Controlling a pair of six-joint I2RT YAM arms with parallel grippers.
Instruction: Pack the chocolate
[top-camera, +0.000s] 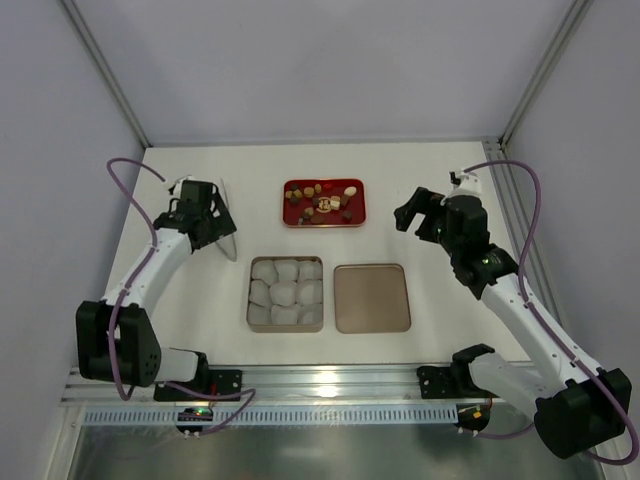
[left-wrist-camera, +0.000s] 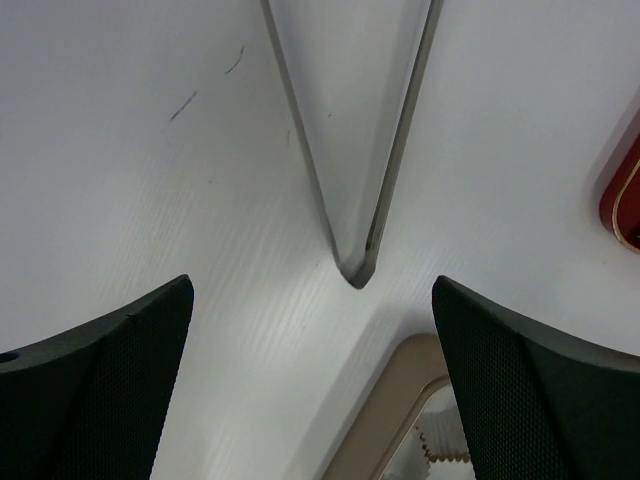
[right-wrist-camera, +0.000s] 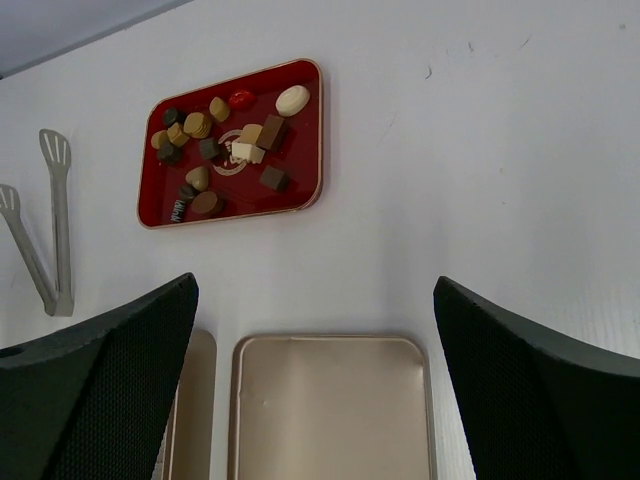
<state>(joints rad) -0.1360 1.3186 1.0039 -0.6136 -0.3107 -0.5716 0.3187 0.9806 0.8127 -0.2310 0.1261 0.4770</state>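
Black, mesh-textured fingers (left-wrist-camera: 110, 380) of your left gripper (left-wrist-camera: 311, 283) stand spread wide and hold nothing. They hang just above the closed end of a pair of metal tongs (left-wrist-camera: 357, 268), which lie flat on the white table (top-camera: 450, 180) with their arms fanning away from you. Your right gripper (right-wrist-camera: 315, 281) is spread just as wide and is equally empty, raised over bare table on the right side, well apart from everything.

Between your two arms, near the front edge, you have a square gold tin (top-camera: 250, 300) packed with white crinkled paper cups (top-camera: 285, 293) in rows. Its flat lid (right-wrist-camera: 330, 410) lies just beside it on the right, inner face up, close but not touching.

Beyond both, toward the back wall, sits the red tray (right-wrist-camera: 300, 150). The chocolate (right-wrist-camera: 197, 124) is in that tray, loosely scattered: dark brown cubes, tan rounds, a cream oval and a small cream block near the middle. The pieces cluster toward the tray's left half as your right wrist camera sees it. The tongs lie to the left of the tray, apart from it.
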